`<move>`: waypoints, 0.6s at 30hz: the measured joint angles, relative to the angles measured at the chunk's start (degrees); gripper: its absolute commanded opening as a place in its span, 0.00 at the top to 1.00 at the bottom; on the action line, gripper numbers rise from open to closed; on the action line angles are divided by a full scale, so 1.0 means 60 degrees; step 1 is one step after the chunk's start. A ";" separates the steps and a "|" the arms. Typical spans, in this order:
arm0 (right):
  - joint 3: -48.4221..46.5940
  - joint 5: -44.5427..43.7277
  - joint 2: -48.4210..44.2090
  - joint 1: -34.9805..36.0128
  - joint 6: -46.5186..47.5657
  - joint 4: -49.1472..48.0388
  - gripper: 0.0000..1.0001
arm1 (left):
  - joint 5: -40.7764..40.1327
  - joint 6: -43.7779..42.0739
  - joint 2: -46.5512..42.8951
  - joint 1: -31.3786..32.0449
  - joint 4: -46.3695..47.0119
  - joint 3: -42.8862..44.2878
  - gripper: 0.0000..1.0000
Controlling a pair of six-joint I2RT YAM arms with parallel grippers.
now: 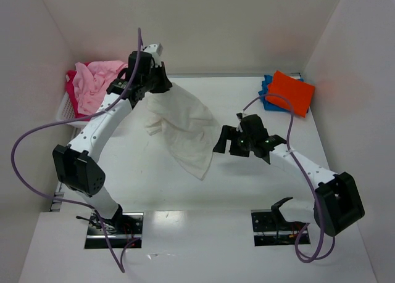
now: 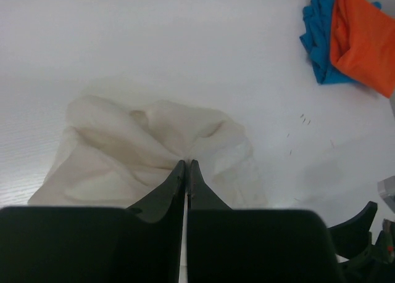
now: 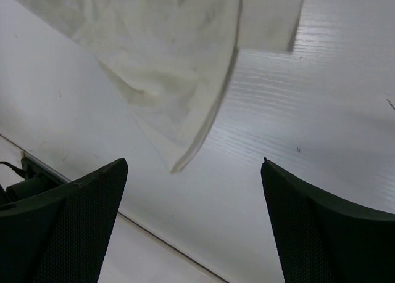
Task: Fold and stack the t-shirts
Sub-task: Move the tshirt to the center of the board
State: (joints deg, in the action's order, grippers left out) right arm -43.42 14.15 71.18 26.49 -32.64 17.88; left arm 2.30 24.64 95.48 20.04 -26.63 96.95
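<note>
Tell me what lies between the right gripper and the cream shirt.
Only bare table, seen in the top view, separates right gripper and cream shirt.

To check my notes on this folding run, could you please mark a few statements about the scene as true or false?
1. The left pincer is shut on the cream-white t-shirt. True.
2. The right pincer also grips that shirt. False: it is open and holds nothing.
3. The orange t-shirt lies on the blue t-shirt. True.
4. The light pink t-shirt lies spread flat mid-table. False: it is bunched in the white basket at the far left.
</note>
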 measured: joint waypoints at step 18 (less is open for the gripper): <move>-0.0478 0.0023 0.2718 0.1069 -0.0343 -0.0877 0.12 | 0.0580 0.0212 -0.0280 -0.0168 0.0448 -0.0831 1.00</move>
State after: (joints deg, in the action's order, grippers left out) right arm -46.29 14.29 87.48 32.90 -34.70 12.62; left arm 5.78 25.91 93.80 19.03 -23.94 91.97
